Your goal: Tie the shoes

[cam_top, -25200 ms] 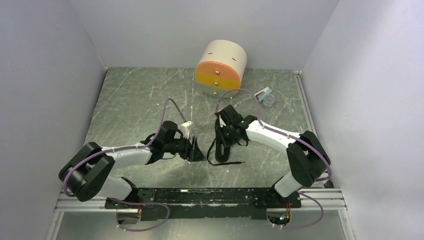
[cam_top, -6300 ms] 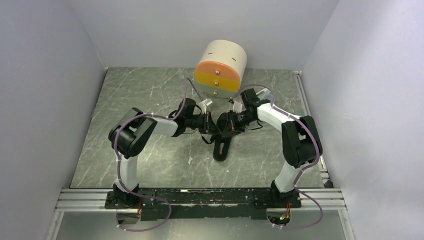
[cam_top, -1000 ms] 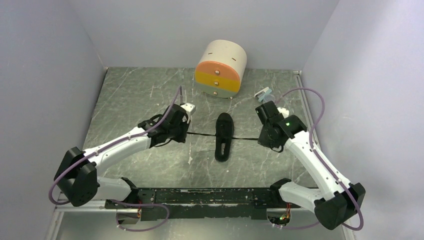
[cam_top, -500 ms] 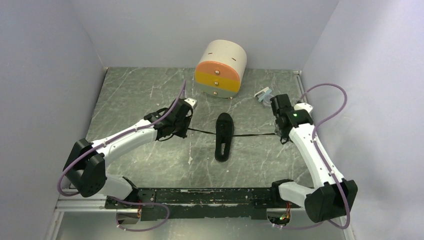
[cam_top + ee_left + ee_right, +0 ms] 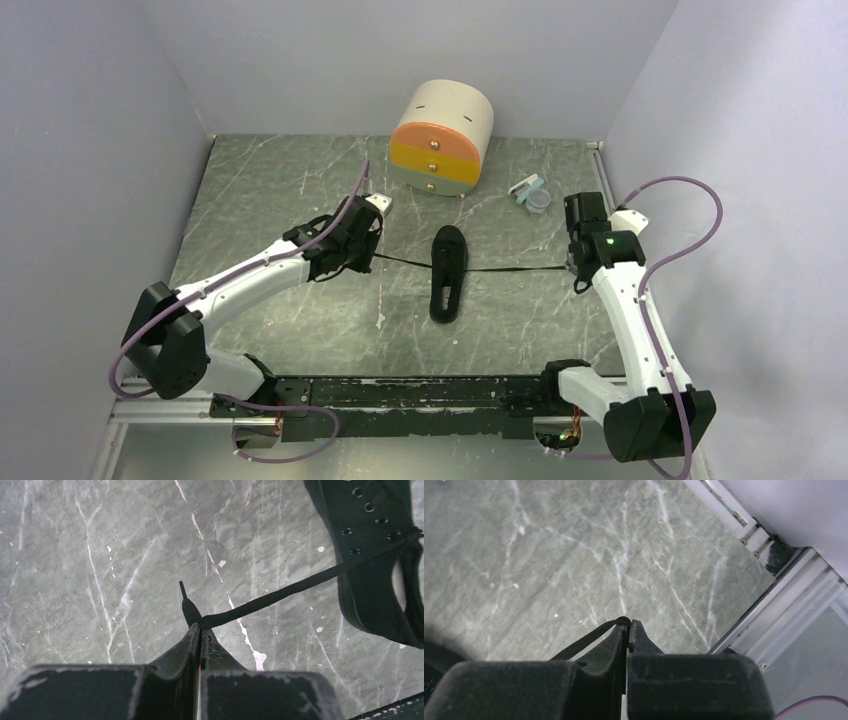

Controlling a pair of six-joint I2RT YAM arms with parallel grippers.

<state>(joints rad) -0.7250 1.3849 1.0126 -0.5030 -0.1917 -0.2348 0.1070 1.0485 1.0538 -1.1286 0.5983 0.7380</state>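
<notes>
Two tight laces (image 5: pixel 280 592).
Your left hand (image 5: pixel 200 630) and right hand (image 5: pixel 628 626) pinch them above the grey stone table (image 5: pixel 270 190), pale walls (image 5: pixel 90 150) around.

Top external: looked down from above and behind both arm bases (image 5: pixel 400 398), far enough to take in the whole counter (image 5: pixel 270 200).
Left wrist: sat close over the left fingers (image 5: pixel 189 642), facing down at the counter, with the shoe (image 5: pixel 370 555) at upper right.
Right wrist: sat close over the right fingers (image 5: pixel 639 639), facing the counter's edge rail (image 5: pixel 749 617).
Shared: the marbled counter appeared in all three; the shoe in the top and left wrist views.
</notes>
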